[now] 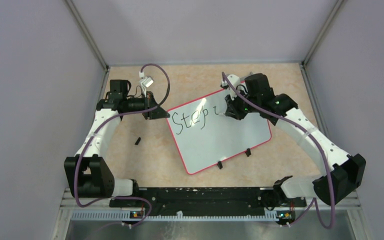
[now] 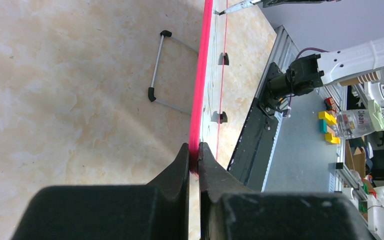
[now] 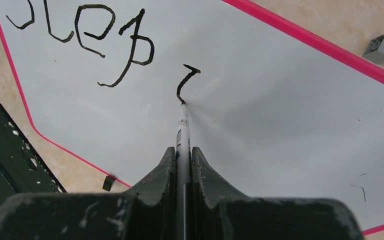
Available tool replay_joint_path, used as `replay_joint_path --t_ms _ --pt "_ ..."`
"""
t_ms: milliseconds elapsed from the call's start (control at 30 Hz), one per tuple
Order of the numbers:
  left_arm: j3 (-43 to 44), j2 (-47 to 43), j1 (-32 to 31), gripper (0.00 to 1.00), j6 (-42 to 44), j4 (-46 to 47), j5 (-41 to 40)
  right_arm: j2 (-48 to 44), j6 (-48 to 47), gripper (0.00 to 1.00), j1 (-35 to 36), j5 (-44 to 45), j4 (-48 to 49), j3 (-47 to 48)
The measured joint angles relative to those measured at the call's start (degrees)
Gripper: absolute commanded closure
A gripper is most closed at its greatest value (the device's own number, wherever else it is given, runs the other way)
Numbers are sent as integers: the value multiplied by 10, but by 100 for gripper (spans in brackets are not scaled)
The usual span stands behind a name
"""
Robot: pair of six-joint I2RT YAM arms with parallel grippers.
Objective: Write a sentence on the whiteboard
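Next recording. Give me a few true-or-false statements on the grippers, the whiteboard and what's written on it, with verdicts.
1. The right gripper holds a marker with its tip on the whiteboard. True.
2. The left gripper hangs open, clear of the board. False: it is shut on the board's pink rim.
3. The sentence reads "Step" plus one started stroke. True.
4. The two black clips sit on the board's far edge. False: they are on its near edge.
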Motion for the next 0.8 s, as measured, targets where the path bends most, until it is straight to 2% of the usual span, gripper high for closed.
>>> replay_joint_path --t_ms 567,800 --pt "0 0 0 100 0 0 8 6 0 100 0 2 -5 71" --pt "0 0 0 100 0 0 8 31 0 100 0 2 1 72"
